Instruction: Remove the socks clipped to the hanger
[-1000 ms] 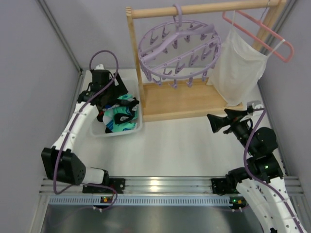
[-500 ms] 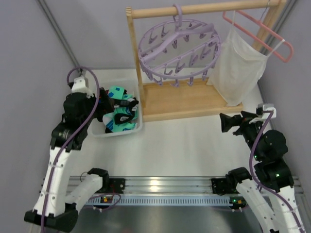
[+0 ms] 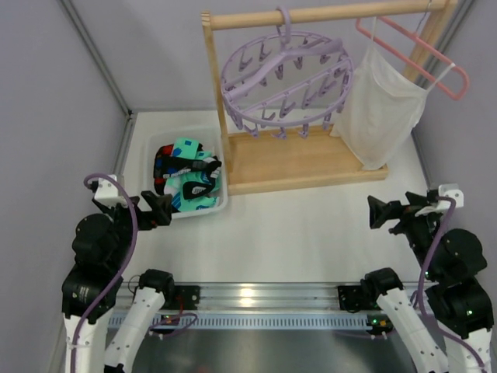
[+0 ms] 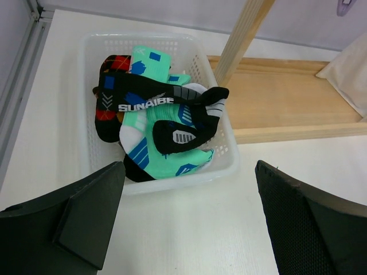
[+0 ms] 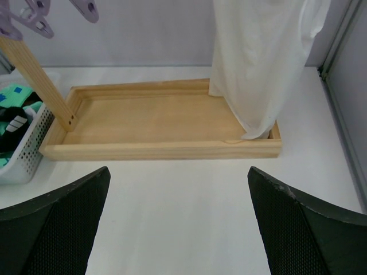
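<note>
The lavender hanger (image 3: 287,78) hangs by its hook from the wooden rack's top bar, and I see no fabric on its dangling pegs. Several socks (image 3: 186,179), mint-teal, black and argyle, lie piled in the white basket (image 3: 220,207) left of the rack. In the left wrist view the socks (image 4: 166,126) fill the basket (image 4: 229,166) just beyond my open left gripper (image 4: 189,189). That left gripper (image 3: 159,208) hovers at the basket's near corner, holding nothing. My right gripper (image 3: 377,211) stands open and empty over the table, facing the rack's base (image 5: 160,117).
The wooden rack (image 3: 295,159) stands at the back centre. A white mesh bag (image 3: 380,116) on a pink wire hanger (image 3: 419,58) hangs at its right end and droops into the base tray (image 5: 258,57). Grey walls close both sides.
My left arm has drawn back from over the basket to the near left. The right arm has also retreated toward the near right edge. Both grippers stay open.
</note>
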